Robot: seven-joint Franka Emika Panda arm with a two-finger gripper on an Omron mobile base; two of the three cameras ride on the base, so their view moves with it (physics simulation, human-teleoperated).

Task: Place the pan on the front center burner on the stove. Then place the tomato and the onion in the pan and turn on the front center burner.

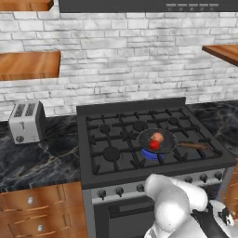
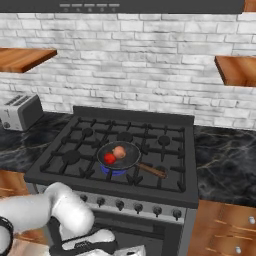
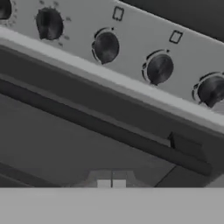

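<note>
The gripper, fingers pressed together at the hand view's bottom, faces the stove front, where five knobs cross the top. One pan, frame centre on a blue-flamed burner, holds one tomato and one onion.

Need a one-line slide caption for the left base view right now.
Pan with tomato and onion sits over a blue flame on the stove.

pan dark grey | tomato bright red | onion pinkish-tan | stove black
</note>
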